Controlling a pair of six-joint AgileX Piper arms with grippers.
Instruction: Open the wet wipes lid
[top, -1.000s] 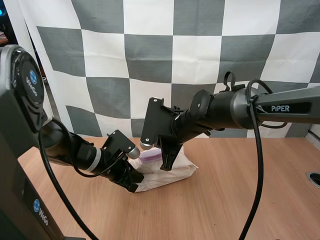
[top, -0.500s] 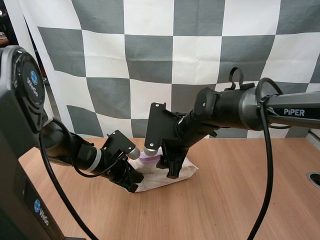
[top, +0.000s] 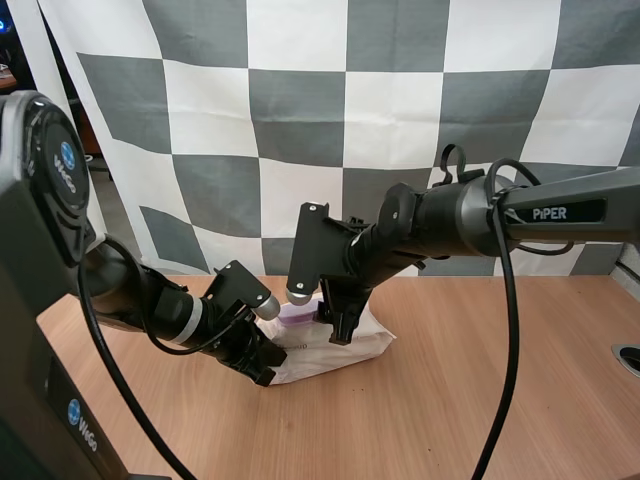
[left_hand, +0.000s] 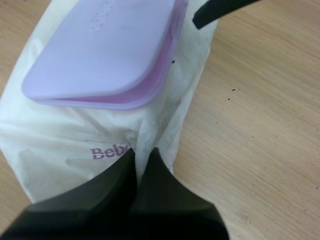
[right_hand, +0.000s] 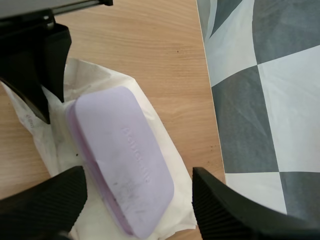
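Light wooden table (top: 480, 380) with fine grain, a white pack of wet wipes (top: 305, 362) lying flat on it toward the far side, lilac lid (right_hand: 122, 160) on top facing up, purple lettering on the wrapper

Left tool (left_hand: 141, 159) sits low, fingertips pinched together; right tool (right_hand: 139, 175) points downward, fingers spread wide.

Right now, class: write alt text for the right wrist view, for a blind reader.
The open right gripper hangs over the closed purple lid of a white wet wipes pack. The left gripper is at one end of the pack, on a wooden table.
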